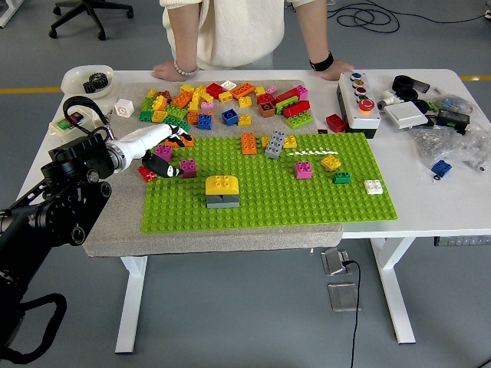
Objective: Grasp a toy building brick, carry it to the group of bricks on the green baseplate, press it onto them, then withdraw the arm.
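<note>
Here the bricks [201, 100] lie heaped at the far left, off the baseplate [307, 199]; I judge them light, stiff and slick, best pinched across the flat sides. My left hand [164, 150] hovers at the plate's left edge; I cannot tell whether it holds anything. Red [147, 173] and magenta [188, 168] bricks crowd it. A person leans at the far edge.

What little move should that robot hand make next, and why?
Probably lower onto the magenta brick and close its fingers. The left robot hand hangs right over it at the baseplate's left edge, apparently holding nothing yet.
</note>
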`<state>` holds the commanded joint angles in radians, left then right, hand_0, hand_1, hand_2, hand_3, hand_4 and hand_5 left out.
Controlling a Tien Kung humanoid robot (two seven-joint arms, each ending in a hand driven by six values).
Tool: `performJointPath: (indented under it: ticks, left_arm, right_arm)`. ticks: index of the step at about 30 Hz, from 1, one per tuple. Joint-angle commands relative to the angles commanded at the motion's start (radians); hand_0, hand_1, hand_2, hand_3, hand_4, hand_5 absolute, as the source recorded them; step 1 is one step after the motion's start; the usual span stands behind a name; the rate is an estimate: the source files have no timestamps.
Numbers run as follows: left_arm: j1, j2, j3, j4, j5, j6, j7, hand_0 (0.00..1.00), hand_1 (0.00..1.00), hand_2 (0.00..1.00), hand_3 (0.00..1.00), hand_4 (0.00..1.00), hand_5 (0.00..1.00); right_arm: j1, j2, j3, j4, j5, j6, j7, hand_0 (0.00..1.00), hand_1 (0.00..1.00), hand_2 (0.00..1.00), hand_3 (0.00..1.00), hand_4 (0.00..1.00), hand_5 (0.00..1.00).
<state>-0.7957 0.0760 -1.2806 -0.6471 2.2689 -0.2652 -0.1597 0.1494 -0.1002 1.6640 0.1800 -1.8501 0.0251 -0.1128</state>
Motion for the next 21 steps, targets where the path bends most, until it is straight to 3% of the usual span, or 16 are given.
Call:
performJointPath:
  ticks: [21]
  left_arm:
    - [0.007, -0.019, 0.008, 0.011, 0.0, 0.007, 0.015, 0.823, 0.8, 0.718, 0.757, 0.844, 0.121]
  right_arm:
    - [0.003, 0.001, 0.002, 0.0, 0.004, -0.001, 0.0, 0.744, 0.645, 0.682, 0.624, 0.828, 0.52]
